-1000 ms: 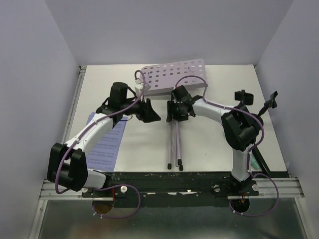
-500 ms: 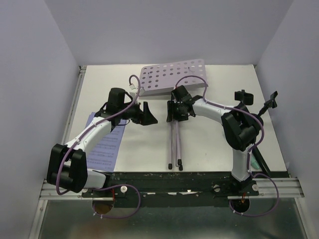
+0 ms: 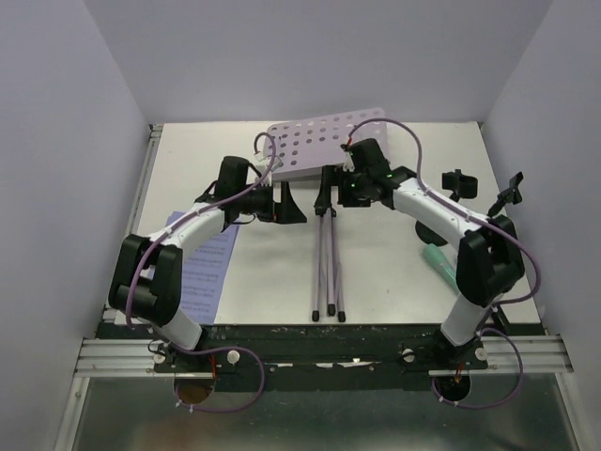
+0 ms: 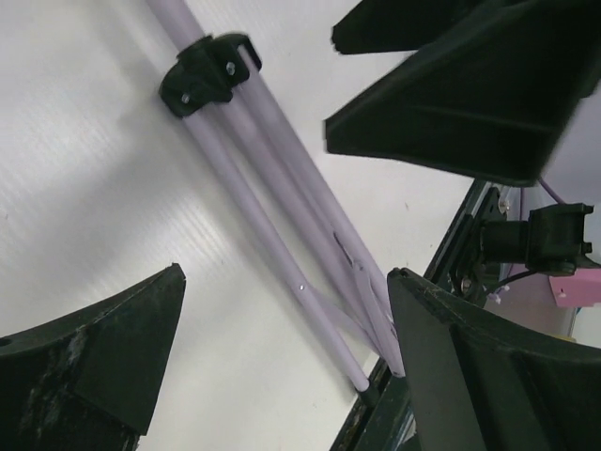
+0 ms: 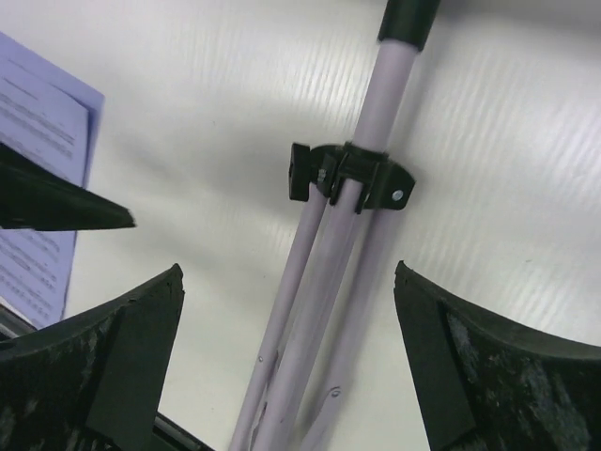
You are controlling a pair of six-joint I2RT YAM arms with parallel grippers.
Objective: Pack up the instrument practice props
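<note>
At lower left we see the printed sheet-music pages [image 3: 202, 268] flat on the table [image 3: 268, 272]; right of them the left gripper [image 3: 287, 204] gapes wide beside the pale lilac tripod [image 3: 326, 258], whose folded legs lie down the centre. The right gripper [image 3: 336, 194] is spread wide over those legs, and the mint-green microphone [image 3: 438, 257] lies at right.

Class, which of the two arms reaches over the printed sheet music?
The left arm: the sheet music lies beneath it, while the right arm is beyond the tripod.
</note>
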